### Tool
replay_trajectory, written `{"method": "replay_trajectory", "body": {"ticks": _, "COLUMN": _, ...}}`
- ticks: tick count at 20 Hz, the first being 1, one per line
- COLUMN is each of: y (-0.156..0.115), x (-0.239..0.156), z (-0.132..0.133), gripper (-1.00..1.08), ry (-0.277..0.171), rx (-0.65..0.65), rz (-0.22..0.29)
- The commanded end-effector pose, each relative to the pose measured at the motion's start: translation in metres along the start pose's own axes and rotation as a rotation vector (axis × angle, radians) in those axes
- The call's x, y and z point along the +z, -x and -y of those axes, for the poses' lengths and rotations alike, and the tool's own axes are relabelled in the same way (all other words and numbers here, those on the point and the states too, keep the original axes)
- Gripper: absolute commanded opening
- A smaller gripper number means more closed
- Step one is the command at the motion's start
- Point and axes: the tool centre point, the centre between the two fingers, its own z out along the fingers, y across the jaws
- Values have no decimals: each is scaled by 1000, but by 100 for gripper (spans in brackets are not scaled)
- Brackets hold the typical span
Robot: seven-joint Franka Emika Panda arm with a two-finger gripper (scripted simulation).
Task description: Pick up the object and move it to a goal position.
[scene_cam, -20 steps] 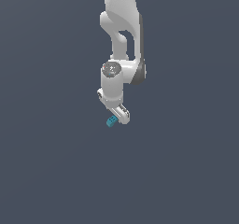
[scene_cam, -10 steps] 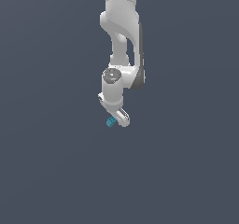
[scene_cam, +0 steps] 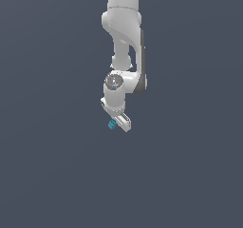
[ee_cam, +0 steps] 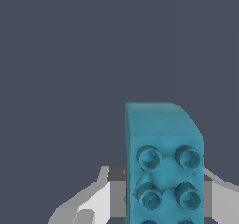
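The object, a teal-blue block (scene_cam: 112,124) with round studs on its face, sits between the fingers of my white gripper (scene_cam: 116,124) and is still resting on the ground. In the wrist view the block (ee_cam: 163,153) takes up the lower part of the picture. The gripper (ee_cam: 158,204) is shut on it, with one grey-white finger (ee_cam: 93,202) on one side and the other finger (ee_cam: 224,199) on the other side. The gripper is tilted, its fingers pointing down and towards the exterior view's left. No goal marker shows.
The white arm (scene_cam: 123,27) hangs down from the top of the exterior view. Everything around it is a plain dark grey-blue background with no other objects or edges visible.
The arm's wrist has come down a little and the gripper has tilted slightly. The block stays on the ground at almost the same place.
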Motion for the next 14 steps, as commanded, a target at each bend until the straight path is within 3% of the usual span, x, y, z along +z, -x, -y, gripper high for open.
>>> {"method": "replay_trajectory", "body": {"ticks": 1, "y": 0, "x": 0, "z": 0, "gripper": -100, "ry": 0, "rx": 0, "rz": 0}}
{"method": "replay_trajectory", "body": {"ticks": 14, "y": 7, "x": -7, "z": 10, "gripper": -100, "ry": -1, "rx": 0, "rz": 0}}
